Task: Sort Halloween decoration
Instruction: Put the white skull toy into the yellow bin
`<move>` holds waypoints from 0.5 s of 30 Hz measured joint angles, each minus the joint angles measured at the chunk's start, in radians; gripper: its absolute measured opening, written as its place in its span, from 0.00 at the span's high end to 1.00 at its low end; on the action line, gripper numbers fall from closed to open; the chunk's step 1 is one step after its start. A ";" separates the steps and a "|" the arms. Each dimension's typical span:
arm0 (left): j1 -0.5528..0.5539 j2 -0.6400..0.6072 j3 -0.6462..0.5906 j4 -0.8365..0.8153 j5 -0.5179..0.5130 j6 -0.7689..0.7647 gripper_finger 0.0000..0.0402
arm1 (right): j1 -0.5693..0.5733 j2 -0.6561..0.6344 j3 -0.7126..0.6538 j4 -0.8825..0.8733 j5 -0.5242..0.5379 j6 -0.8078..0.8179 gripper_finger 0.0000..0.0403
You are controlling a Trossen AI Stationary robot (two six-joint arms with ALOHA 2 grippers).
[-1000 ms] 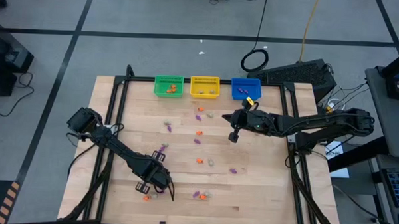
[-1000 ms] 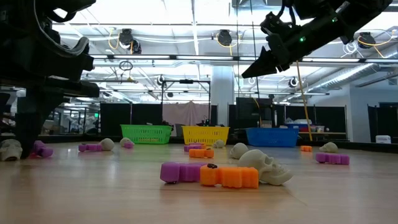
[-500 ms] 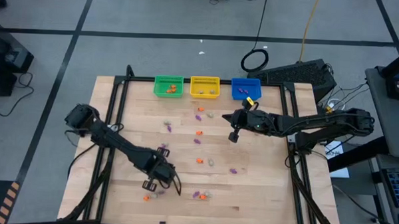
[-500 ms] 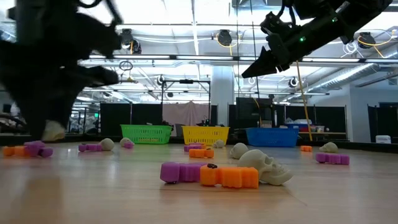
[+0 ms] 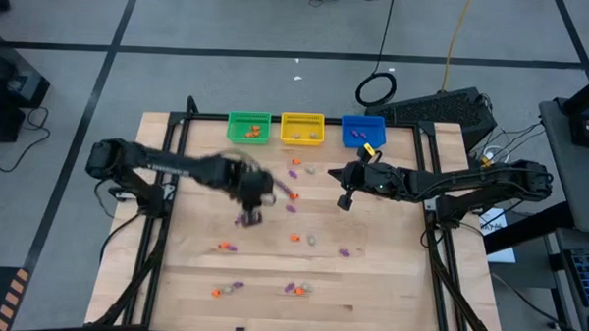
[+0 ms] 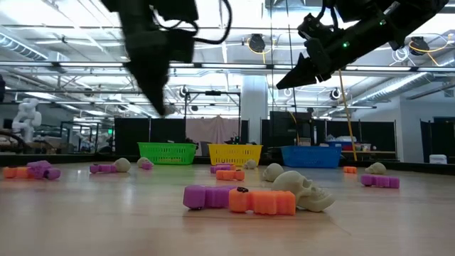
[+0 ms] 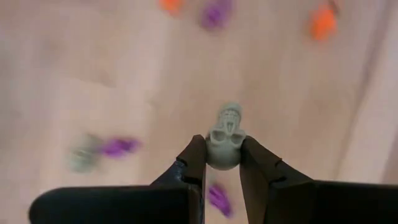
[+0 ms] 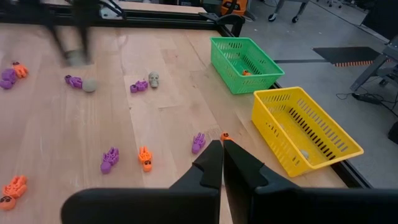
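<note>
Left tool [image 7: 222, 155] pinching a pale skull [image 7: 224, 142], airborne mid-bench; yellow basket [image 5: 302, 127] at the far edge, straight ahead. Right tool [image 8: 222, 163] shut, empty, hovering near the blue basket [image 5: 363, 129].

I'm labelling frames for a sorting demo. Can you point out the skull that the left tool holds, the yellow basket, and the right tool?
skull [image 7: 224, 142], left wrist view, on its face between the fingers.
yellow basket [image 8: 273, 103], right wrist view, on its near rim.
right tool [image 8: 222, 152], right wrist view, between its closed fingertips.

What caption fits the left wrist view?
Left gripper fingers shut on a pale skull trinket, carried above the wooden table.
</note>
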 joint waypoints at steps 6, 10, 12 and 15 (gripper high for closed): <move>0.241 0.031 0.166 -0.037 0.078 0.125 0.87 | 0.000 0.000 0.000 0.000 0.000 -0.001 1.00; 0.371 0.102 0.315 -0.112 0.098 0.208 0.87 | 0.000 0.000 0.000 -0.001 0.000 0.000 1.00; 0.416 0.150 0.394 -0.142 0.099 0.246 0.87 | 0.000 0.000 0.000 0.000 0.000 0.000 1.00; 0.467 0.236 0.505 -0.181 0.104 0.290 0.87 | 0.000 0.000 0.000 0.000 0.000 0.000 1.00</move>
